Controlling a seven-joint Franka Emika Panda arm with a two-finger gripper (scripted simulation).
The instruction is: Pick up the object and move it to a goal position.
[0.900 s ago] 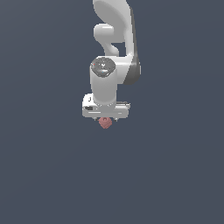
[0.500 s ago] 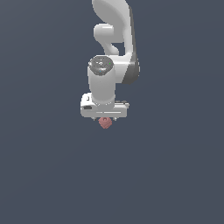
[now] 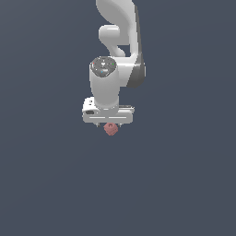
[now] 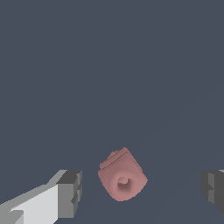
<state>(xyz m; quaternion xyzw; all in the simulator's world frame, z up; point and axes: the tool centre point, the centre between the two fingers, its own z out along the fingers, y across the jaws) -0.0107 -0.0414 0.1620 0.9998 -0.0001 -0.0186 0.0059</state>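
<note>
Wrist view | gripper [image 4: 142, 192] spread wide | red-pink block [image 4: 122, 175] btwn fingers, untouched, tilted

object [image 3: 110, 129] directly under the gripper [image 3: 109, 125], at the middle of its underside in the exterior view | wrist view: object [image 4: 122, 176] between the two fingers [image 4: 69, 194], clear gaps on both sides, touching neither | arm [image 3: 119, 41] rises above the gripper, leaning toward the exterior view's right
</note>
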